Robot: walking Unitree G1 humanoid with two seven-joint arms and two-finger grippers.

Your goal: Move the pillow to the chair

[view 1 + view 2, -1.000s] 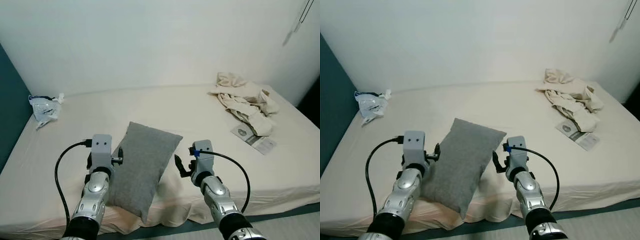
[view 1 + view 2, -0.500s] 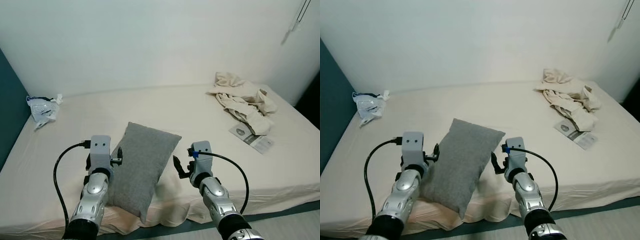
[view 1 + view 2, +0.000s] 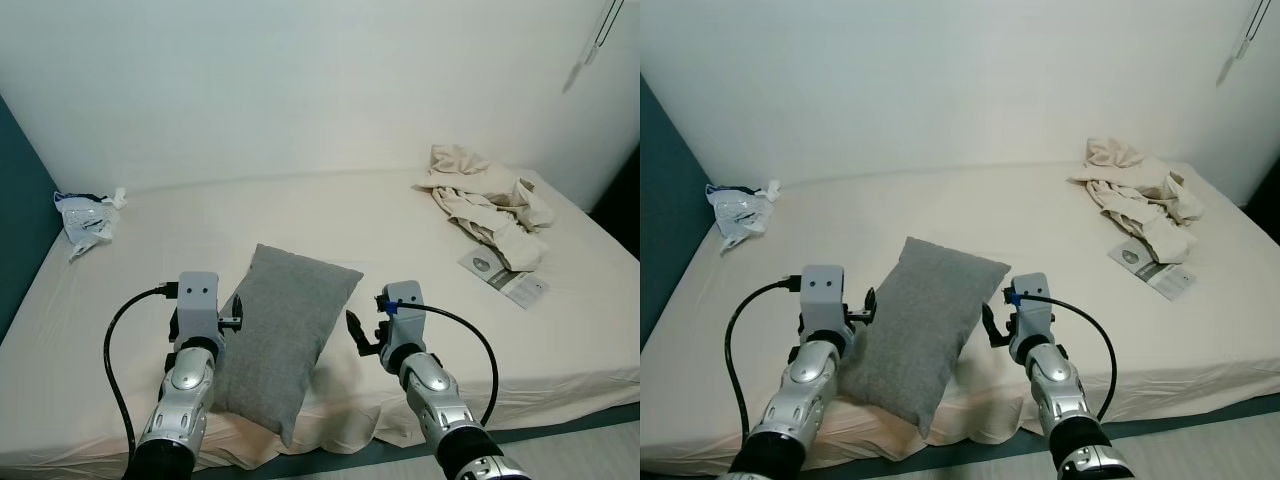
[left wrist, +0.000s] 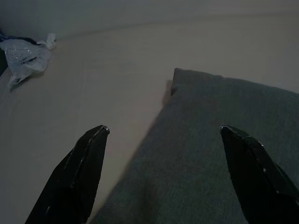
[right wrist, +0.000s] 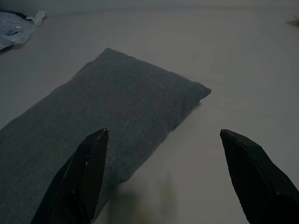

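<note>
Where the bed (image 3: 380,215) lies — clothes (image 3: 487,200), leaflet (image 3: 505,275) (far right), bag (image 3: 88,219).

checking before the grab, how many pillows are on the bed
1. The grey pillow lies near the front edge of the bed, between the left gripper and the right gripper. None shows elsewhere.

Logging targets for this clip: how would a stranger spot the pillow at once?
Start at the bed, covered in a cream sheet. At its near edge, between the left tool and right tool, lies the pillow. It is the one grey, rectangular thing there; the clothes and bag lie far off.
</note>
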